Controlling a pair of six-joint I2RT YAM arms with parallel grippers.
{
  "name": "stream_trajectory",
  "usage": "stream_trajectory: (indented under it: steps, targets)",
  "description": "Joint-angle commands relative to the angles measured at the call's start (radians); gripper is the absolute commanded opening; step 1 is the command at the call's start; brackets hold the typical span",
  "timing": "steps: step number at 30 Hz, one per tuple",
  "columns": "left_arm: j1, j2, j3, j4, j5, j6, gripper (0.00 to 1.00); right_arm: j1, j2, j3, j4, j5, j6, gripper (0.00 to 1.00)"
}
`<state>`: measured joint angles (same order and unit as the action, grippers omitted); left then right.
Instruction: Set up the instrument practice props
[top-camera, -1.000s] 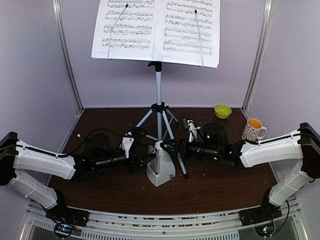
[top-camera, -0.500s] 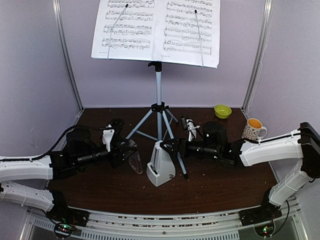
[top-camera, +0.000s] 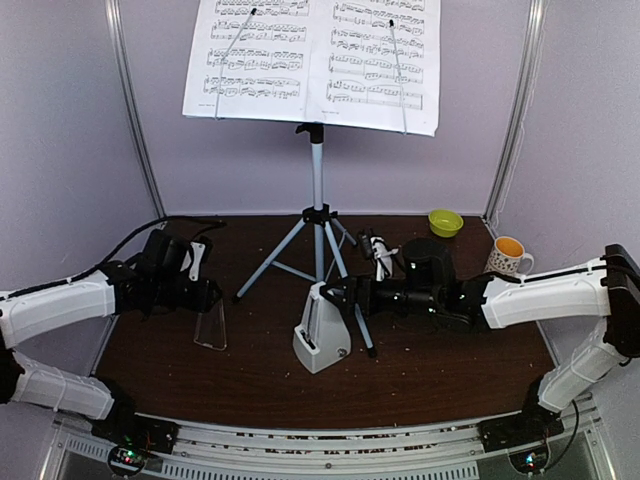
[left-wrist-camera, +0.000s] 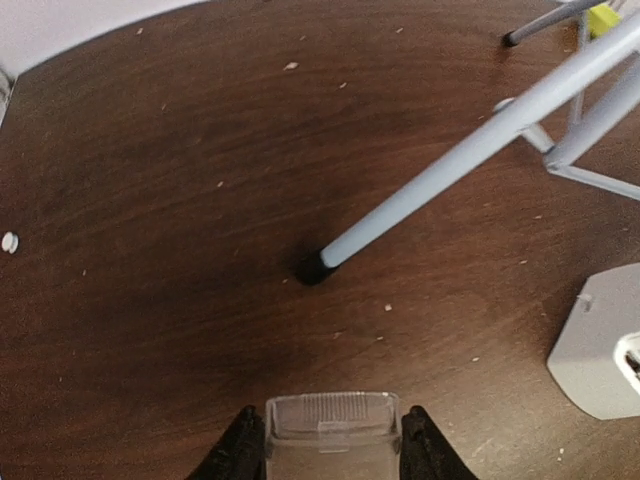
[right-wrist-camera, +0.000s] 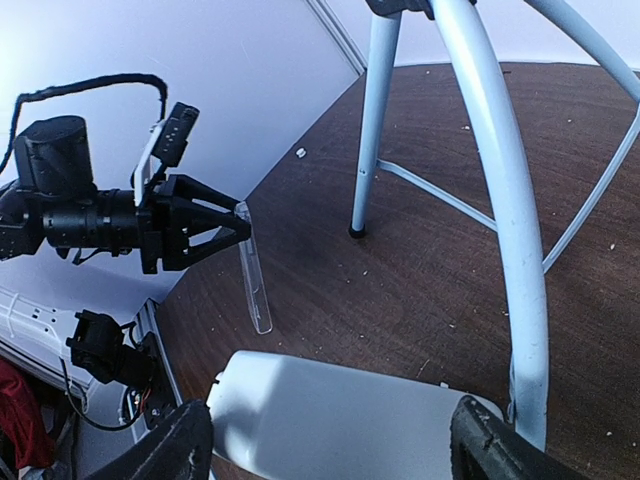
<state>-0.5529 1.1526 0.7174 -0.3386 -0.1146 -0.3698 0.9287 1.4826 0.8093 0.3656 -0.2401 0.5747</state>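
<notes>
The silver tripod music stand (top-camera: 317, 160) stands at the table's back middle, its desk carrying two sheet-music pages (top-camera: 256, 55) (top-camera: 381, 62). The white metronome (top-camera: 322, 340) sits in front of the tripod, without its cover. My right gripper (top-camera: 340, 296) is open, its fingers flanking the metronome body (right-wrist-camera: 340, 410) from the right. My left gripper (top-camera: 203, 298) is at the left, shut on the clear cover (top-camera: 211, 328), which hangs upright with its end near the table. In the left wrist view the cover (left-wrist-camera: 332, 415) fills the jaws, just short of a tripod leg (left-wrist-camera: 450, 170).
A yellow-green bowl (top-camera: 445, 222) and a white mug with an orange inside (top-camera: 508, 258) stand at the back right. A small black and white camera sits on my right gripper. Tripod legs (right-wrist-camera: 500, 200) spread over the middle. Enclosure posts (top-camera: 135, 110) rise at the back corners.
My left arm has carried the clear cover from beside the metronome out to the left. My right gripper stays at the metronome, its jaws slightly wider.
</notes>
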Motion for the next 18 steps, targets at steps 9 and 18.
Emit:
stream_trajectory:
  steps: [9, 18]
  targets:
    - [0.180, 0.373, 0.217, -0.098, 0.050, 0.041, 0.18, 0.005, 0.023, 0.037, -0.162, -0.006, -0.033, 0.83]
    - [0.203, 0.490, 0.287, -0.048, 0.087, 0.025, 0.23, 0.014, 0.012, 0.076, -0.150, -0.038, -0.038, 0.87]
